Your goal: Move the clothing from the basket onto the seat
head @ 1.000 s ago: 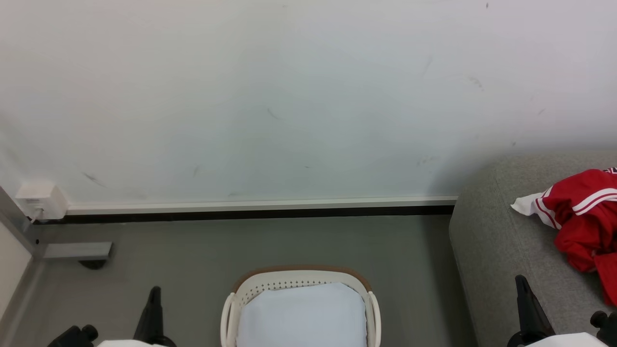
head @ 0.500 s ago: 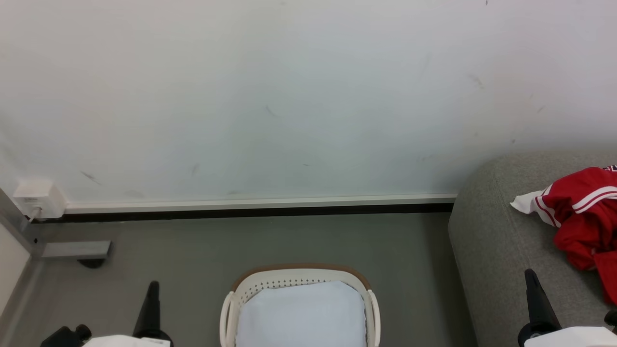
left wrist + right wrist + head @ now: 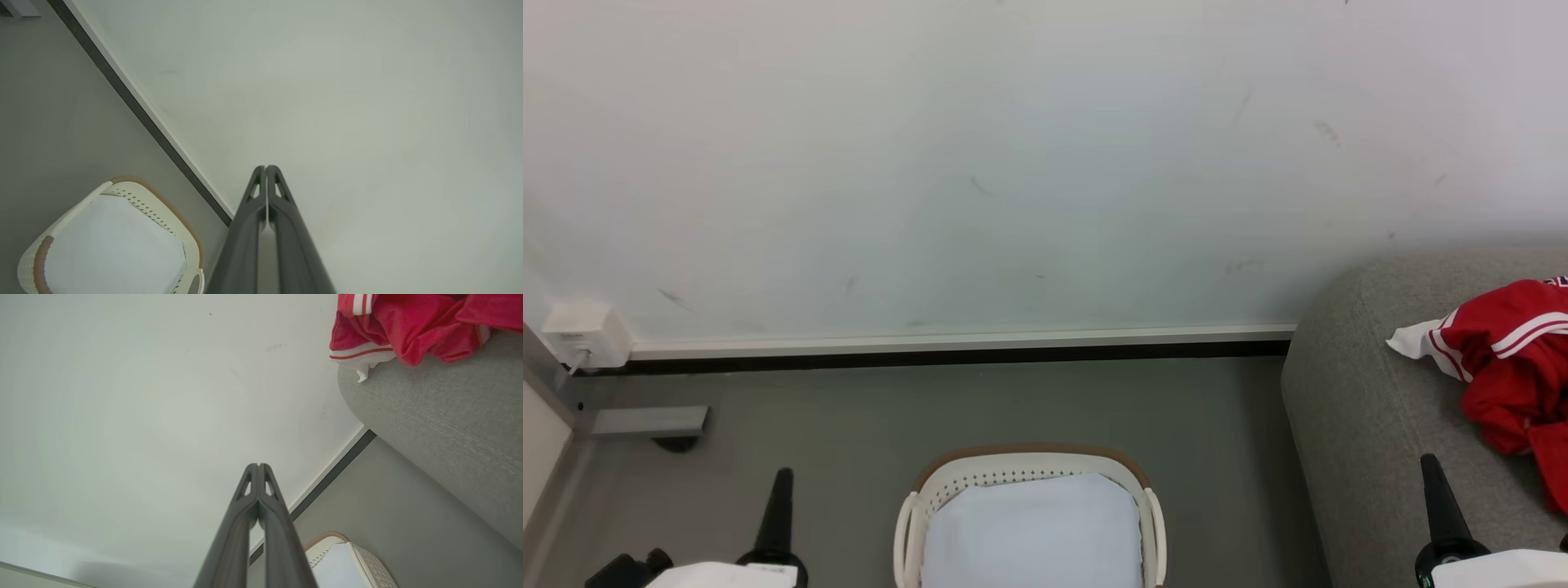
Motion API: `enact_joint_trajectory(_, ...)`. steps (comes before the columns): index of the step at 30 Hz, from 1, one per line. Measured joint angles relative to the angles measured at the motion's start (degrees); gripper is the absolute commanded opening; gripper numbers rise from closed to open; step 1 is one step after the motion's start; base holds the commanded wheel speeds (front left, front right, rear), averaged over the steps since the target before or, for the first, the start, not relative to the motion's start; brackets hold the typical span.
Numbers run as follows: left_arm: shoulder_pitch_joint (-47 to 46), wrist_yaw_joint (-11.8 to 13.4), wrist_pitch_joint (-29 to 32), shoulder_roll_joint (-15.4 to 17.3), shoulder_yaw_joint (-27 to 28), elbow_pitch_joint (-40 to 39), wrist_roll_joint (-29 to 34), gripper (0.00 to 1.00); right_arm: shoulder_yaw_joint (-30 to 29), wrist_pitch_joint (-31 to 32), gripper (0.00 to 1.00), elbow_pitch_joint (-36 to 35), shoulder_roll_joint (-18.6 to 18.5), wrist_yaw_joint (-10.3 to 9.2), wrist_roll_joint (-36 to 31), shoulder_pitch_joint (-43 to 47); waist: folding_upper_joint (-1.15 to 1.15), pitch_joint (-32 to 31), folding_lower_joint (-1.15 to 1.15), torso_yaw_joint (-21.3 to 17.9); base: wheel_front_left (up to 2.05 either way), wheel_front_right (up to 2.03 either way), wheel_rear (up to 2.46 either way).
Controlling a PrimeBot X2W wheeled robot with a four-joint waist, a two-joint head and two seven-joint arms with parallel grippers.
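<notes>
The red clothing (image 3: 1515,363) with white stripes lies bunched on the grey seat (image 3: 1364,425) at the right; the right wrist view has the clothing (image 3: 412,324) on the seat (image 3: 441,416) too. On the floor at bottom centre stands the cream basket (image 3: 947,483) with a brown rim, holding a pale blue-white liner (image 3: 1033,535); it is also in the left wrist view (image 3: 163,212). My left gripper (image 3: 783,475) is shut with nothing in it, left of the basket. My right gripper (image 3: 1427,461) is shut and holds nothing, over the seat's near part. Both wrist views show fingertips pressed together (image 3: 265,167) (image 3: 259,464).
A white wall (image 3: 1013,163) with a pale skirting and dark strip (image 3: 964,353) runs behind the grey floor (image 3: 849,425). A white socket box (image 3: 584,335) and a grey metal foot (image 3: 649,422) sit at the far left.
The head view has shifted slightly. My right gripper has moved a little to the right and my left gripper looks barely moved. The clothing and basket lie as before.
</notes>
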Motion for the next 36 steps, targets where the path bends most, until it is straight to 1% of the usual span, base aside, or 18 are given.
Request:
enact_joint_trajectory(16, -0.37, 0.00, 2.29, 0.02, 0.35, -1.07, -9.10, 0.00, -1.94, 2.32, 0.00, -0.70, 0.38, 0.00, 7.61, -0.17, 0.00, 0.40, 0.00, -0.18, 0.00, 0.00, 0.00)
enact_joint_trajectory(36, -0.89, 0.00, 4.70, 0.07, 0.81, -2.08, -17.94, 0.00, -4.02, 4.72, 0.00, -1.37, 0.73, 0.00, 15.49, -0.99, 0.00, 0.90, 0.00, -0.40, 0.00, 0.00, 0.00)
